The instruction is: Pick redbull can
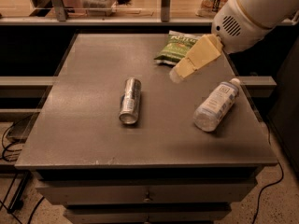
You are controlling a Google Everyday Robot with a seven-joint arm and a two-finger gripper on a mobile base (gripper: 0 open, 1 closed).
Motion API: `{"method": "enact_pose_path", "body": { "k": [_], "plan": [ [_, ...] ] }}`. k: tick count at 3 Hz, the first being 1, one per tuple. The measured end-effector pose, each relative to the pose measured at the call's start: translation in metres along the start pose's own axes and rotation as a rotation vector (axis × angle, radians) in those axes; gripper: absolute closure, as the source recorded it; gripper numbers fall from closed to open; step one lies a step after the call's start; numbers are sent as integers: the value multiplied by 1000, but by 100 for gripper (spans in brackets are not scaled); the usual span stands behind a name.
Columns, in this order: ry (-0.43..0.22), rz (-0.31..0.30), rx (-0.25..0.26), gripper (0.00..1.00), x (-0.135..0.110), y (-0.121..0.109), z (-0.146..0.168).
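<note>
The redbull can [130, 101] is a slim silver can with blue patches. It lies on its side near the middle of the grey table [84, 139], with its round rim facing the front edge. My gripper [180, 73] is tan and hangs from the white arm [252, 13] at the upper right. It is above the table, to the right of the can and a little behind it, apart from it and holding nothing.
A clear plastic bottle with a white cap [217, 105] lies on its side at the right of the table. A green chips bag [175, 47] lies at the back, just behind the gripper. A shelf with goods runs behind the table.
</note>
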State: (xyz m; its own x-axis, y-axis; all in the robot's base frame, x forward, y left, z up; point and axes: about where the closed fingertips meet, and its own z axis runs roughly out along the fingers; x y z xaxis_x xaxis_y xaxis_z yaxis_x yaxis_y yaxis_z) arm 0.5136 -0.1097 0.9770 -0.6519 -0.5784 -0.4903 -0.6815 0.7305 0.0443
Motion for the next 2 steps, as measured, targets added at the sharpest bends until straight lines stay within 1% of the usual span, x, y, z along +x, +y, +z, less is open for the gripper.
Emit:
{"method": "enact_pose_path", "body": {
  "k": [1,2],
  "plan": [
    [-5,82,-37,0,-25,31,32],
    [6,125,-57,0,-40,51,58]
  ]
}}
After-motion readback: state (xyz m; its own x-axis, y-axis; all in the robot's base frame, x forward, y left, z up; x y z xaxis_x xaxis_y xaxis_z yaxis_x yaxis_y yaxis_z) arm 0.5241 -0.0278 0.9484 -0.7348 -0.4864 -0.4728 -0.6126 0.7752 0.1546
